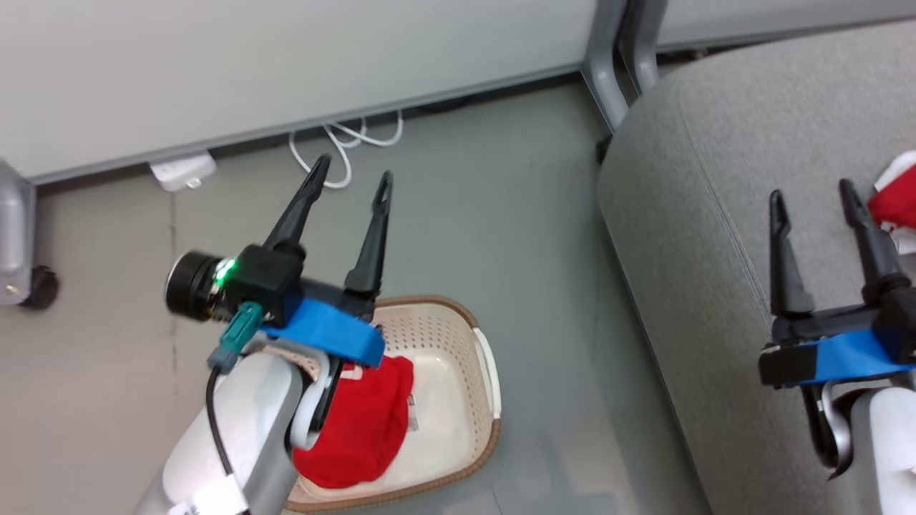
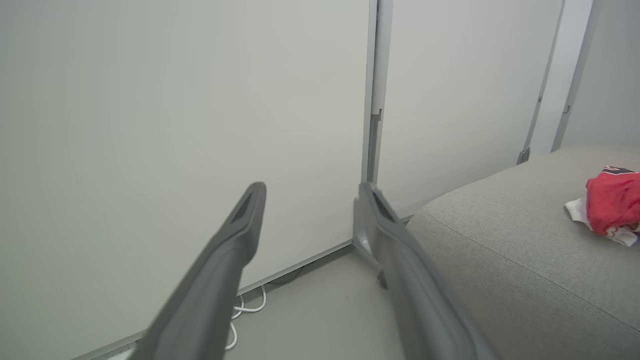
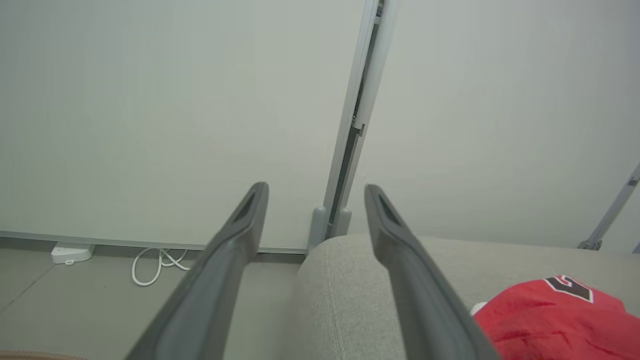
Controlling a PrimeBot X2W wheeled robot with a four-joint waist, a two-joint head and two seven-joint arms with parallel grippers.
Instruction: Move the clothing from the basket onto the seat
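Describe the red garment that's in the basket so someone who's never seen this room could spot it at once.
Find the big grey seat; on the floor to its left stands a cream perforated basket with a brown rim. The red garment lies crumpled inside it. The other red garment lies up on the seat, not in the basket.

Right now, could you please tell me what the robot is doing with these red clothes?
The robot is moving red clothing from the basket to the grey seat. One red garment lies on the seat beside the open right gripper. The other garment is in the basket, with the open left gripper raised nearby; neither gripper holds anything.
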